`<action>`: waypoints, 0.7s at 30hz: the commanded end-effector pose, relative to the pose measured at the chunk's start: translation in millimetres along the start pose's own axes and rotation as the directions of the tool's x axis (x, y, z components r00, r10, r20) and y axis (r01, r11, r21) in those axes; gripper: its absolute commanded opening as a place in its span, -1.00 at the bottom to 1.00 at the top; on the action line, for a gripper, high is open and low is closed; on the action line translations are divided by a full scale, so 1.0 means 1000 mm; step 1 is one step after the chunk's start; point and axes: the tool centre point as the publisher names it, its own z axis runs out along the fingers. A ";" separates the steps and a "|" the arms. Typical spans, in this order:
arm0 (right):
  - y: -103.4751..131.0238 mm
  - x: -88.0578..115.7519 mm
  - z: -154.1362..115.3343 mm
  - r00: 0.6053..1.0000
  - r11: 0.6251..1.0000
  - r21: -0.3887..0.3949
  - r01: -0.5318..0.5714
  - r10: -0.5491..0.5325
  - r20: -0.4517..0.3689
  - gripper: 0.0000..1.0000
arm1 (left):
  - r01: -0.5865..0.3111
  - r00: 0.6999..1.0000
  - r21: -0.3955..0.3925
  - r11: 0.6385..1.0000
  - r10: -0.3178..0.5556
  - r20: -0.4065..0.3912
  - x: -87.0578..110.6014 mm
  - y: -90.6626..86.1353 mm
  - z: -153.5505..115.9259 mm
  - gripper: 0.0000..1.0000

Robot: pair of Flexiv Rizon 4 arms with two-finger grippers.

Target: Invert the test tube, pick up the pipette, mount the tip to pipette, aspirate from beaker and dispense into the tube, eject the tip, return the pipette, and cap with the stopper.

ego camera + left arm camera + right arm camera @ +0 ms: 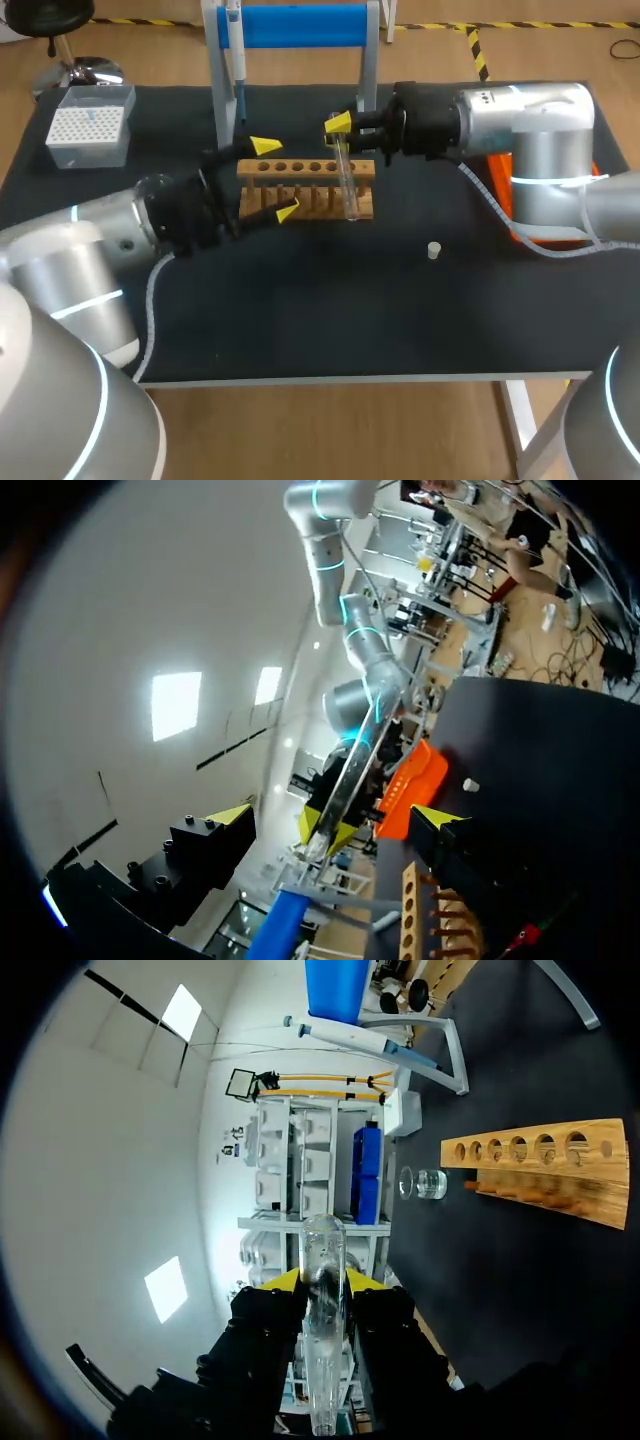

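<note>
One tube [322,1245]: right gripper [322,1285] is clamping it; best holding it still for the left gripper to take.
Left gripper [276,180]: standing apart, well above rack.

Your black desk [330,320] is holding a wooden rack [320,180], a white box [88,128] and a small stopper [434,250].

The right gripper [322,1285] clamps the clear test tube [324,1250] between its fingers — ahead lies the wooden rack [560,1175], a glass beaker [423,1183] just beside it, the pipette [350,1038] beyond.
</note>
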 end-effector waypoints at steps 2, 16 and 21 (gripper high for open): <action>0.000 0.001 -0.001 1.000 1.000 0.000 0.000 0.000 0.002 -1.00 | -0.336 0.923 0.182 0.924 0.362 -0.131 0.006 0.005 0.010 1.00; 0.000 0.001 -0.001 1.000 1.000 0.000 0.000 0.000 0.002 -1.00 | -0.429 0.858 0.251 0.868 0.478 -0.188 0.014 -0.006 0.030 1.00; 0.000 0.001 -0.001 1.000 1.000 0.000 0.000 0.000 0.002 -1.00 | -0.399 0.892 0.232 0.887 0.434 -0.129 0.013 -0.013 0.036 1.00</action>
